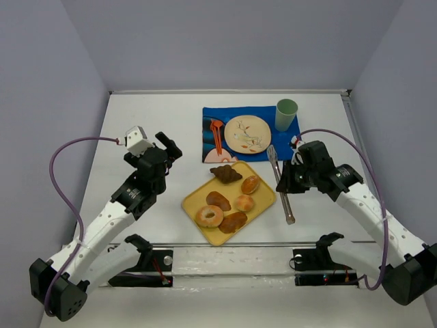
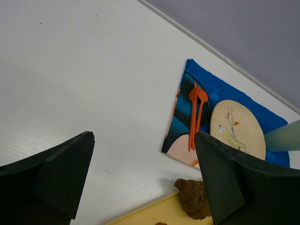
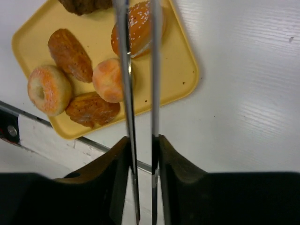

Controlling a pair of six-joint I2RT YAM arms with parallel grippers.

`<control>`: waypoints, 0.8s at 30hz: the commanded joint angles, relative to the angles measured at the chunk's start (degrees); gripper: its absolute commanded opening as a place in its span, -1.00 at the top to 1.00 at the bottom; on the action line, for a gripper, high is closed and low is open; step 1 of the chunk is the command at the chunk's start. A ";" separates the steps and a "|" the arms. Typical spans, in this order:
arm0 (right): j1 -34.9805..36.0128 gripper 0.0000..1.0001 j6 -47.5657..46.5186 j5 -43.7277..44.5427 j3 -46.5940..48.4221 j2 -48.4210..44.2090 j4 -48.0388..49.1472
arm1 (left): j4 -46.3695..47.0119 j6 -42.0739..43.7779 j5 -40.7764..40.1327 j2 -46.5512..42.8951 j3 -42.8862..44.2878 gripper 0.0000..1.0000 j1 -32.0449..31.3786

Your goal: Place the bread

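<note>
White table (image 1: 157,123): glossy golden roll (image 1: 250,184) and dark ridged croissant (image 1: 225,173) on yellow tray (image 1: 265,199); right jaws clamp tongs (image 1: 287,208), left jaws apart

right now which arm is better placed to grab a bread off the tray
Right. The right gripper is shut on the metal tongs, whose arms reach past the yellow tray toward the blue mat. The left gripper is open and empty, over the table beside the tray.
</note>
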 commanded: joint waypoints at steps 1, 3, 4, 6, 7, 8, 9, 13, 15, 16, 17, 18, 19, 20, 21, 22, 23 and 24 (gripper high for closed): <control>0.50 0.20 -3.92 -6.34 4.48 0.95 -4.62 | 2.09 0.34 -1.70 -0.26 -0.01 -0.98 0.34; 0.50 0.05 -3.56 -9.75 5.53 1.39 -5.15 | 2.09 0.42 -1.43 0.44 0.16 -0.98 0.43; 0.50 0.02 -3.21 -10.99 5.80 1.82 -5.42 | 2.18 0.51 -1.52 0.71 0.43 -0.98 0.43; 0.50 -0.04 -2.86 -13.10 6.32 2.44 -6.47 | 1.83 0.51 -1.52 1.41 0.69 -0.98 0.43; 0.50 -0.06 -2.42 -13.37 6.33 2.53 -6.82 | 1.83 0.51 -1.35 1.50 0.69 -0.98 0.43; 0.50 -0.08 -2.16 -13.72 6.33 2.79 -7.17 | 1.83 0.51 -1.43 1.50 0.69 -0.98 0.43; 0.50 -0.09 -1.72 -13.82 6.33 2.97 -7.53 | 1.83 0.51 -1.52 1.59 0.69 -0.98 0.43; 0.50 -0.14 -0.31 -13.12 6.06 3.50 -9.28 | 2.27 0.34 -1.78 1.50 0.43 -0.98 0.43; 0.50 -0.15 0.74 -11.28 5.80 3.50 -9.55 | 2.27 0.34 -1.78 1.67 0.43 -0.98 0.51; 0.50 -0.15 1.27 -11.09 5.62 3.50 -9.38 | 2.27 0.25 -1.78 1.59 0.43 -0.98 0.51; 0.50 -0.15 1.53 -11.09 5.54 3.50 -9.29 | 2.27 0.25 -1.70 1.67 0.52 -0.98 0.43; 0.50 -0.17 1.80 -11.18 5.53 3.67 -9.11 | 2.27 0.25 -1.61 1.68 0.52 -0.98 0.51; 0.50 -0.17 2.32 -11.18 5.45 3.85 -9.11 | 2.27 0.25 -1.61 1.59 0.52 -0.98 0.43; 0.50 -0.18 2.68 -11.09 5.45 3.85 -9.11 | 2.27 0.25 -1.61 1.59 0.52 -0.98 0.43; 0.50 -0.19 3.03 -11.18 5.53 4.20 -9.11 | 2.27 0.16 -1.52 1.59 0.52 -0.98 0.43; 0.50 -0.20 4.07 -11.27 5.36 4.46 -9.02 | 2.27 0.16 -1.43 1.50 0.52 -0.98 0.43; 0.50 -0.20 4.69 -11.09 5.36 4.64 -9.02 | 2.27 0.16 -1.43 1.50 0.52 -0.98 0.43; 0.50 -0.20 5.31 -11.00 5.10 4.81 -8.68 | 2.18 0.16 -1.52 1.50 0.52 -0.98 0.51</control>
